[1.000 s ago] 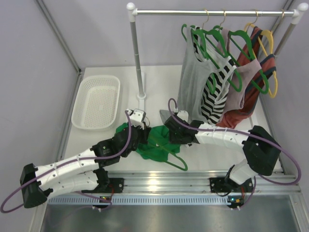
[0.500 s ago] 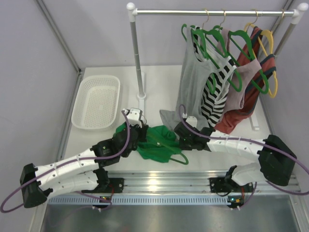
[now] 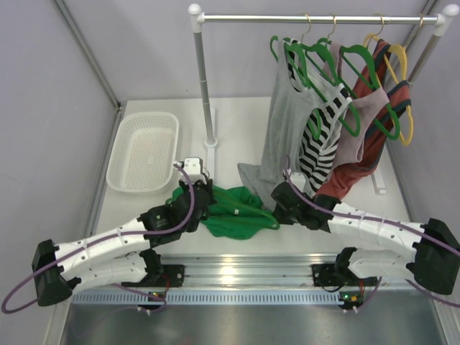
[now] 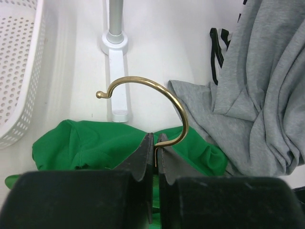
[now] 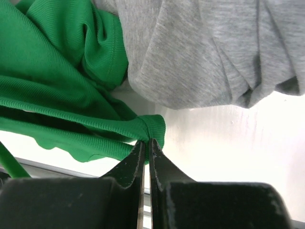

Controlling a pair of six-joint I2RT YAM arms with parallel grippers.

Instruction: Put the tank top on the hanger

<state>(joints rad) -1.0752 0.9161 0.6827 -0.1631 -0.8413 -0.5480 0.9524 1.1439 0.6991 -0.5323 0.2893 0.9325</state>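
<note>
Moved: right arm swung out to the right since a second ago, jaws gone from half apart to pressed together.
Right gripper [image 5: 145,141]: clamped tight on a shoulder strap of the green tank top [image 3: 233,212].
Left gripper [image 4: 155,138]: pinched nearly closed on the hanger [image 4: 136,78] at its brass hook stem.
Green tank top: bunched on the table between both grippers, touching the grey tank top [image 3: 277,144].
Far left: white basket [image 3: 172,147].
</note>
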